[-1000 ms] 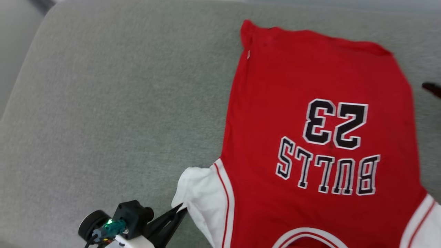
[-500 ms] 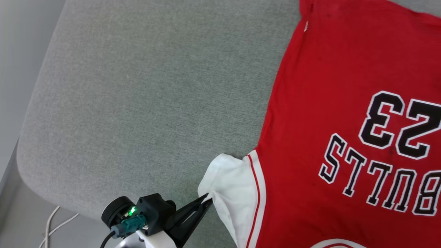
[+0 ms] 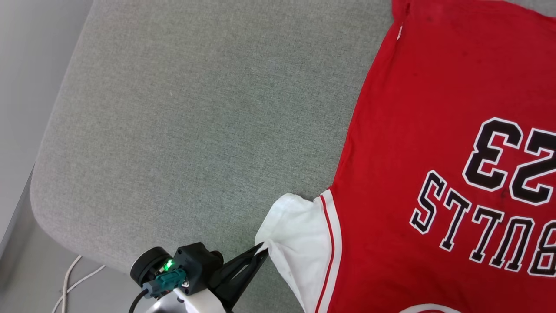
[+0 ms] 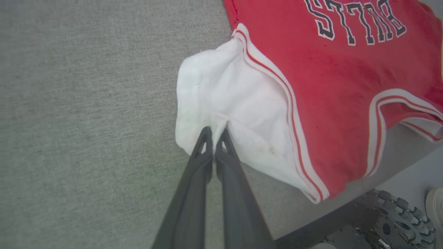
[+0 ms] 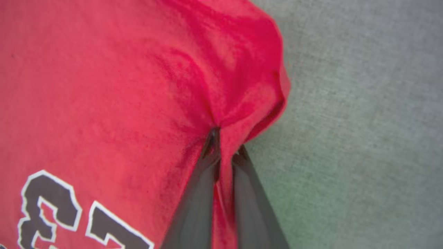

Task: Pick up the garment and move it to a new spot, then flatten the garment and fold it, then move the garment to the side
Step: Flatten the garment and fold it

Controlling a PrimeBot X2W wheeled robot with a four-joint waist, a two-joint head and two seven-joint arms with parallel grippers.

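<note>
Wrist view shows right tool (image 5: 226,141) pinching garment (image 5: 104,86).

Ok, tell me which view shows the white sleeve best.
Left wrist view: the white sleeve lies whole, the left gripper shut on its edge. The head view has it smaller, cut off at the bottom. The right wrist view faces the red body.

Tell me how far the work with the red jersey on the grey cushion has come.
Done: the red soft-fabric jersey T-shirt with white short sleeves lies mostly spread, print up, on the grey fabric cushion. In hand: the left gripper pinches its white sleeve and the right gripper pinches a red edge, so flattening or folding seems to be starting. Left: the folding, none visible yet, and the move aside.
</note>
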